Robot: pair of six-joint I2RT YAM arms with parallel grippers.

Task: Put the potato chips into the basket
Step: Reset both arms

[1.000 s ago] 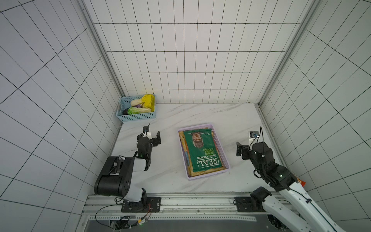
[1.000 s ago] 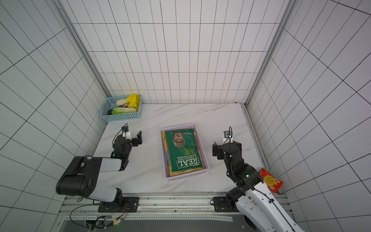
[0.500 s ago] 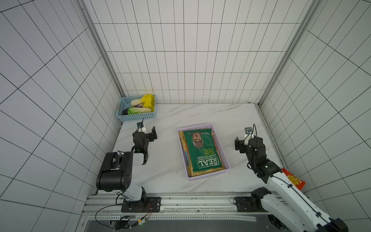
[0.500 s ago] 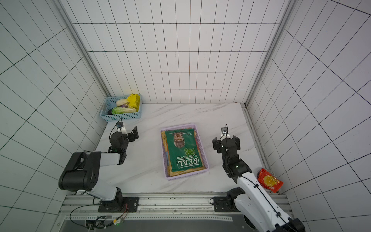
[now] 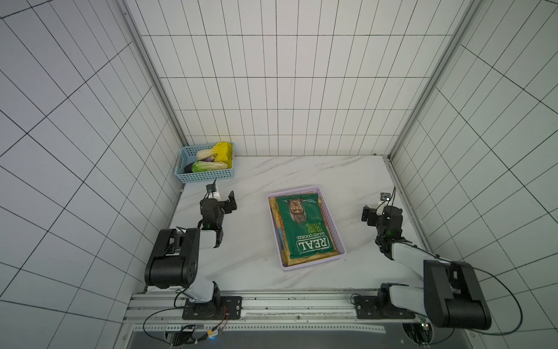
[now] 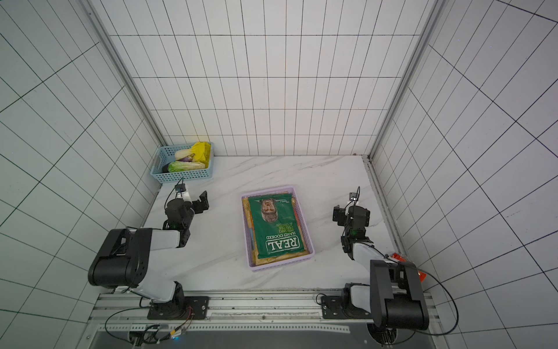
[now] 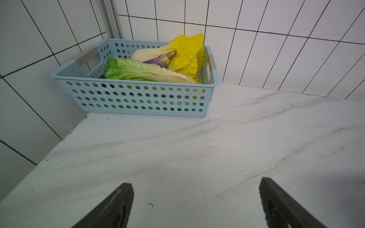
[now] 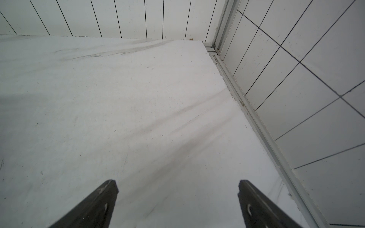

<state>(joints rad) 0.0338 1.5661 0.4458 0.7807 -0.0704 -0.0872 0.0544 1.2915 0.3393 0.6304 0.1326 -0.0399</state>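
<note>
Left wrist view gives me the left gripper (image 7: pixel 195 183) with its jaws spread wide over the bare marble table (image 7: pixel 256 128), nothing between them. Ahead of it the blue basket (image 7: pixel 138 98) sits in the corner, holding a green toy cabbage (image 7: pixel 138 71), a yellow-leaved cabbage (image 7: pixel 185 51) and a purple eggplant (image 7: pixel 164 59).

The right wrist view shows the right gripper (image 8: pixel 177 182) just as wide open and empty, above bare table near the metal rail (image 8: pixel 254 116) at the table's edge.

In both top views I see the lilac basket (image 5: pixel 314 263) mid-table, between the two arms and well apart from both grippers. The potato chips (image 5: pixel 305 229) lie stacked flat inside it. The dark green "REAL" bag (image 6: pixel 279 229) is on top, and tan bag edges (image 5: pixel 279 223) show beneath it on the side toward the left arm and at the near end. How many bags lie underneath I cannot tell.
</note>
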